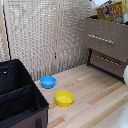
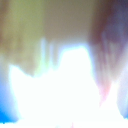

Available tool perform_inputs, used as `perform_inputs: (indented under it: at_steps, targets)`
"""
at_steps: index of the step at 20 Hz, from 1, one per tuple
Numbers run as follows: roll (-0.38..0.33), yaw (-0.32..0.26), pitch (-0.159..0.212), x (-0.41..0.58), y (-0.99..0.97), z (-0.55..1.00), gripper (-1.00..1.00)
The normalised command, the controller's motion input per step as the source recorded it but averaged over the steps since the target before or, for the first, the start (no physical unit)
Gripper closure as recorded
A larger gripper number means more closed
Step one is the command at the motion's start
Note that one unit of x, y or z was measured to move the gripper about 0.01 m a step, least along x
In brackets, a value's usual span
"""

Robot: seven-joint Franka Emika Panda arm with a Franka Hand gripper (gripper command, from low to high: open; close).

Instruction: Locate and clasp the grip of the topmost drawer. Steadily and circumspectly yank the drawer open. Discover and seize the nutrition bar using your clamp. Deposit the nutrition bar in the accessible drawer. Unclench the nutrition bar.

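Note:
The dresser stands at the exterior view's upper right. Its topmost drawer (image 1: 107, 39) has a dark brown front with a silver bar handle (image 1: 101, 38), and this front sits further forward than the lower drawer (image 1: 108, 62). The nutrition bar (image 1: 113, 11), a red and yellow box, is held in the gripper just above the dresser's top. A white part of the arm (image 1: 101, 3) shows at the top edge, right by the box; a finger with a blue tip shows against the box's front. The wrist view is a bright blur showing nothing distinct.
A blue bowl (image 1: 48, 81) and a yellow bowl (image 1: 64, 98) sit on the light wooden floor (image 1: 95, 95). A black fabric case (image 1: 17, 95) fills the exterior view's lower left. A slatted screen (image 1: 45, 35) forms the back. A white object (image 1: 126, 75) shows at the right edge.

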Motion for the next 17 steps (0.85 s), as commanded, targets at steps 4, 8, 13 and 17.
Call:
perform_inputs:
  at_steps: [4,8,13,17]
  targets:
    - [0.000,-0.005,0.052,0.451,-0.02,0.38,-1.00]
    - [0.003,-0.035,0.048,0.544,0.12,0.50,-1.00]
    - [0.000,-0.048,0.019,0.500,0.33,0.78,-1.00]
    - [-0.004,-0.090,-0.166,0.319,0.32,0.63,-1.00]
